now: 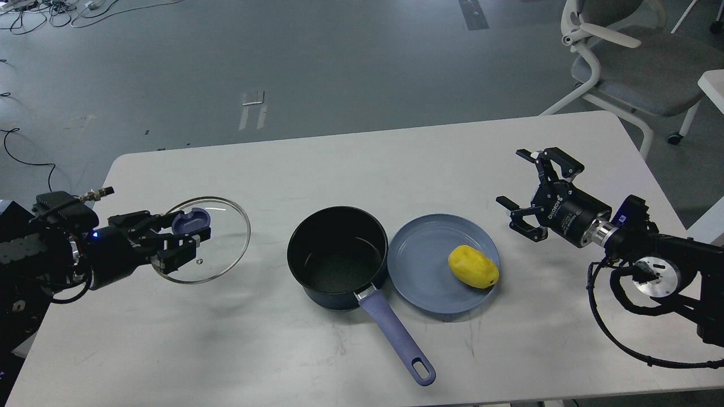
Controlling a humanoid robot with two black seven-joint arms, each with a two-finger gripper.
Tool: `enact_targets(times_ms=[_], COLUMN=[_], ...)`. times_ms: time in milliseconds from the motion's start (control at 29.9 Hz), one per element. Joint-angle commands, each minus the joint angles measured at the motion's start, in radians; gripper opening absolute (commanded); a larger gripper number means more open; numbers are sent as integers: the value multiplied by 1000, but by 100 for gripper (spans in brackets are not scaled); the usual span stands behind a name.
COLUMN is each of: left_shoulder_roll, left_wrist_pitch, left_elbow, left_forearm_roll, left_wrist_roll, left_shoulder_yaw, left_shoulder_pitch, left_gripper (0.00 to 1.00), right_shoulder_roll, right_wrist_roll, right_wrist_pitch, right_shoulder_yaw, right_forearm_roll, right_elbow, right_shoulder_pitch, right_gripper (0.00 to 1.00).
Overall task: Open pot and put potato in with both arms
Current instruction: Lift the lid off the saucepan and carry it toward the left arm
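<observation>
While left gripper (184,234) clamps lid (218,249) knob, pot (337,257) uncovered, right gripper (523,189) spread wide near potato (474,267).

Potato (474,266) on plate (418,271), right of pot (337,257)

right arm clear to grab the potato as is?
Probably yes. The right gripper is open and empty, just right of the plate, with nothing between it and the potato, which lies exposed on top.
</observation>
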Motion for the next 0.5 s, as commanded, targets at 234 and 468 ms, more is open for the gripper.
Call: enact_targets(times_ms=[234,468], left_shoulder_roll=[-37,-92], left_wrist_pitch=[41,121], left_elbow=[76,147], left_forearm_roll=[-57,-57], left_wrist_roll=[0,0], left_shoulder_yaw=[34,37], left_shoulder_pitch=[86,136], left_gripper=[47,48], right_shoulder_roll=[-2,-2], right_wrist_roll=[0,0], right_wrist_pitch=[0,0], right_shoulder_yaw=[0,0], right_forearm_roll=[-7,-7], right_elbow=[0,0], right_shoulder_pitch=[0,0], right_gripper=[100,100])
